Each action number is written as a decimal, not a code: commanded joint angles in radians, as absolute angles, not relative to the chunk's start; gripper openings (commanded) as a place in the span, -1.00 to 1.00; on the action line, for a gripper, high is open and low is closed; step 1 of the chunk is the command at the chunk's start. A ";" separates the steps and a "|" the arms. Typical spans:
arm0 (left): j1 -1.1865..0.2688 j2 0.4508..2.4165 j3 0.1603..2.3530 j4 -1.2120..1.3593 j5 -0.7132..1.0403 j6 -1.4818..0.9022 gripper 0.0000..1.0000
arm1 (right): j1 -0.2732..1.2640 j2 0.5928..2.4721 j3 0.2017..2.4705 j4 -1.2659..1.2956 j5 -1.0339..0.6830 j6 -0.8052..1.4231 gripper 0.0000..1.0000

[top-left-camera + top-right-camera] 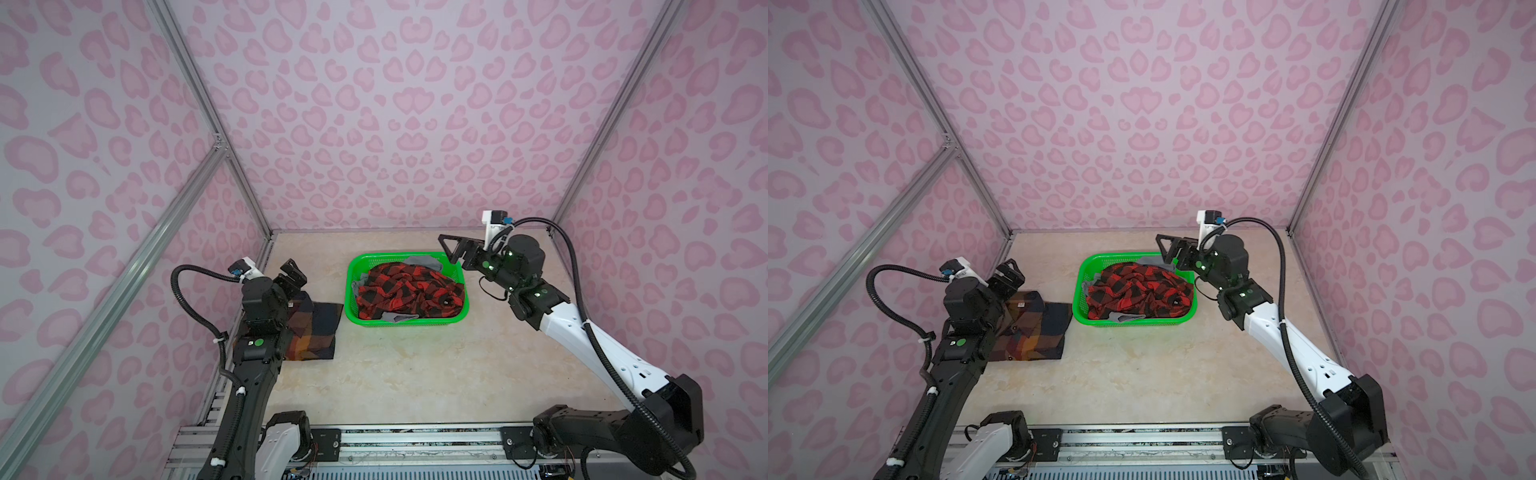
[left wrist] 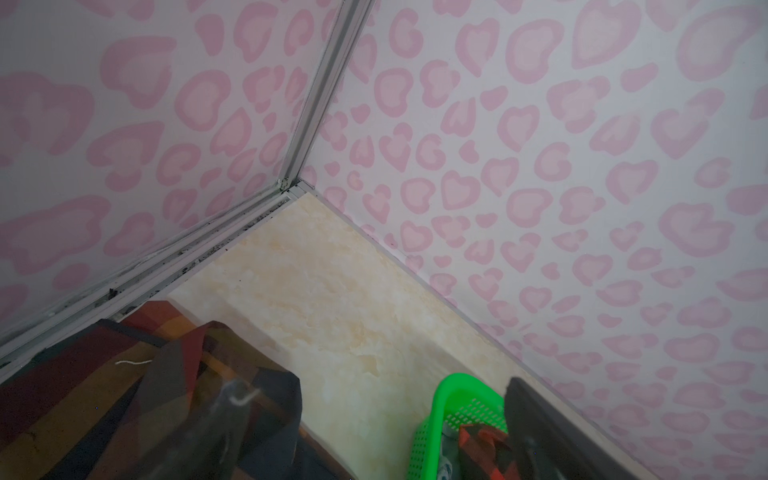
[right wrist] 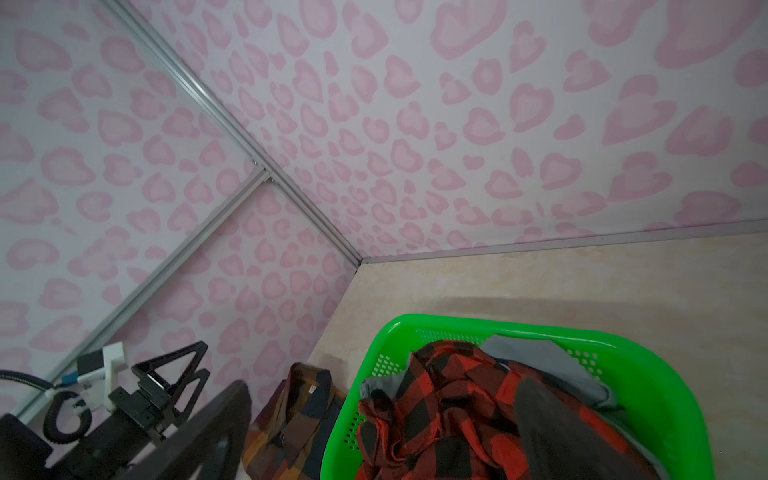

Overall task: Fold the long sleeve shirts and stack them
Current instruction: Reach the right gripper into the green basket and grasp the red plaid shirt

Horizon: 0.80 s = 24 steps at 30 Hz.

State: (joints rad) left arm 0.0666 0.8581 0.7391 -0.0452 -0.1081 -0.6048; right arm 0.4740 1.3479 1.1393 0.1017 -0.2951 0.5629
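Inside one basket (image 1: 349, 286), two shirts (image 1: 409, 291), one plaid shirt (image 1: 320, 332) beside

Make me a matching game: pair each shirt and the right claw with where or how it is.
1 plaid shirt
2 red check shirt
3 grey shirt
4 right gripper

A crumpled on top in the basket
B open, near the basket's far rim
C folded on the table
D mostly buried in the basket

Pairs: 1-C, 2-A, 3-D, 4-B

Red-and-black flannel (image 1: 1140, 291) heaped in the green basket (image 1: 1163, 321) — plaid shirt (image 1: 1050, 328) folded (flat) just beside it.
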 commanded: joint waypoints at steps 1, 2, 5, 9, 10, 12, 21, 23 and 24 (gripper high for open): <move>0.063 0.818 0.773 -0.211 0.038 -0.579 0.95 | 0.558 1.481 1.281 -0.264 -0.160 0.371 0.97; 0.059 0.806 0.783 -0.252 0.040 -0.570 0.95 | 0.590 1.529 1.329 -0.321 -0.137 0.343 0.96; 0.054 0.748 0.783 -0.366 -0.002 -0.553 0.95 | 0.688 1.662 1.441 -0.439 -0.025 0.282 0.96; 0.021 0.646 0.725 -0.392 -0.057 -0.535 0.95 | 0.749 1.809 1.555 -0.525 0.003 0.283 0.96; 0.010 0.624 0.712 -0.393 -0.072 -0.526 0.95 | 0.760 1.841 1.578 -0.545 0.014 0.286 0.96; -0.012 0.596 0.693 -0.392 -0.112 -0.518 0.95 | 0.774 1.901 1.626 -0.590 0.023 0.292 0.94; -0.018 0.636 0.707 -0.400 -0.070 -0.523 0.95 | 0.774 2.107 1.759 -0.644 -0.011 0.338 0.59; -0.018 0.649 0.710 -0.404 -0.054 -0.526 0.95 | 0.762 2.122 1.758 -0.617 -0.041 0.340 0.49; -0.018 0.656 0.711 -0.406 -0.046 -0.525 0.95 | 0.753 2.131 1.758 -0.601 -0.067 0.339 0.40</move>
